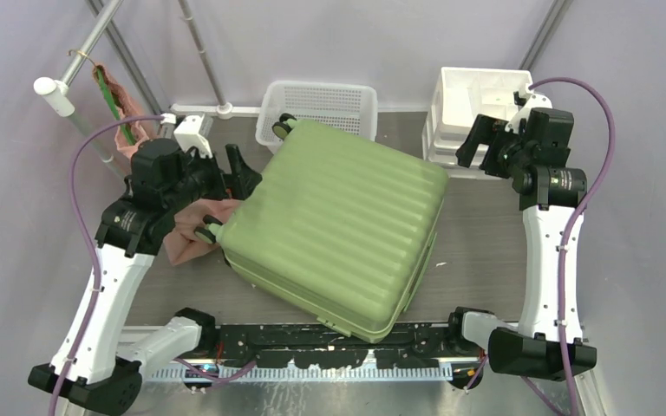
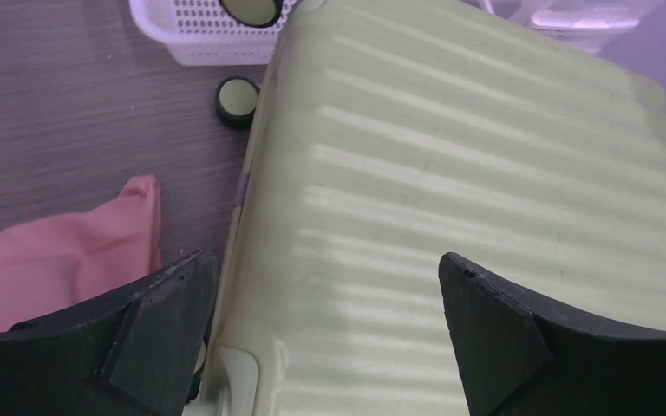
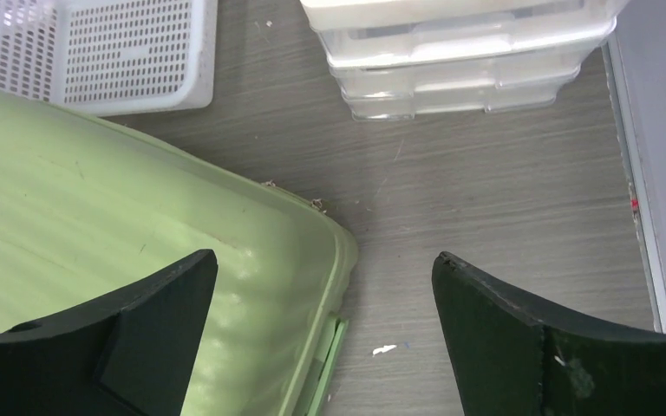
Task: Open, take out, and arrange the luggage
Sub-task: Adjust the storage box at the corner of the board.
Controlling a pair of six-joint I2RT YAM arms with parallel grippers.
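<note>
your light-green hard-shell suitcase (image 1: 338,225) lay shut on the table (image 1: 477,234), ribbed shell up and turned at an angle. its wheeled end reached the white mesh basket (image 1: 321,85) behind it. your left hand (image 2: 325,264) hung wide open over the suitcase's left edge and held nothing. a pink cloth (image 1: 186,238) lay just beside that edge. your right hand (image 3: 323,257), also wide open and empty, hovered over the suitcase's far right corner. the white plastic drawer unit (image 1: 473,95) stood just beyond that corner.
</note>
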